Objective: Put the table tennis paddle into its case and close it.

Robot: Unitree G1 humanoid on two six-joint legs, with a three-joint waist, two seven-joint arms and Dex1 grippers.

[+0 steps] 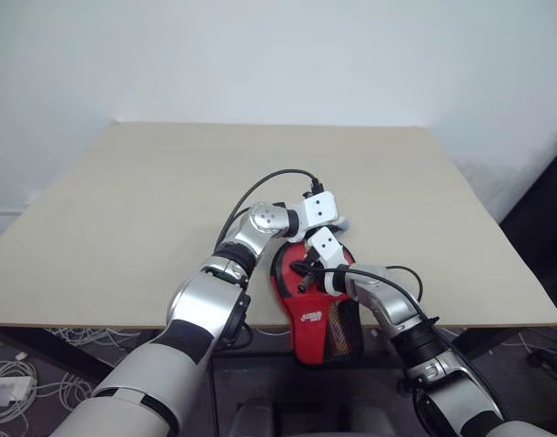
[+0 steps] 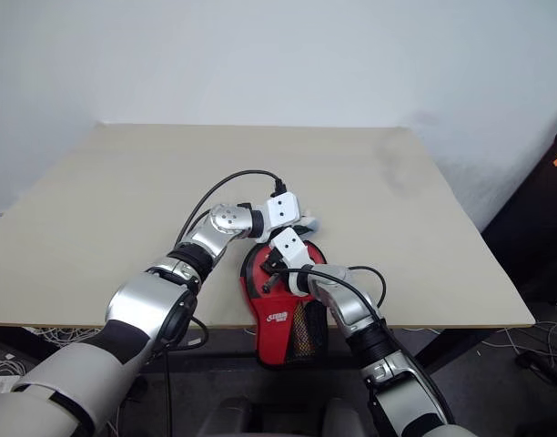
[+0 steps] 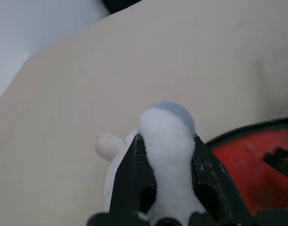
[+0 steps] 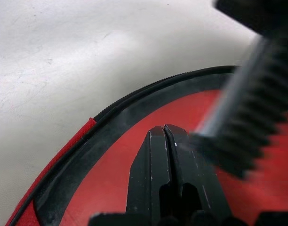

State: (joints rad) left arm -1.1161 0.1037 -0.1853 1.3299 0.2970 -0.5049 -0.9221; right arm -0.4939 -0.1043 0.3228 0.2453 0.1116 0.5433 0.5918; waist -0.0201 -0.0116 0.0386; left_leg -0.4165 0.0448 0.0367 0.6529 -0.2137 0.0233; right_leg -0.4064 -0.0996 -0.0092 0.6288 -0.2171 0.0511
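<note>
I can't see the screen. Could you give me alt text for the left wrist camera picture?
Two black fingers of the left gripper are closed on a soft, white and blue-grey plush toy, held over a beige table. To one side lies the red case, edged in black.

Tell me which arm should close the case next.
Probably the right. The right gripper is shut and empty, its tips at the red face inside the case's black rim. The left gripper is occupied, shut on a pale plush toy.
</note>
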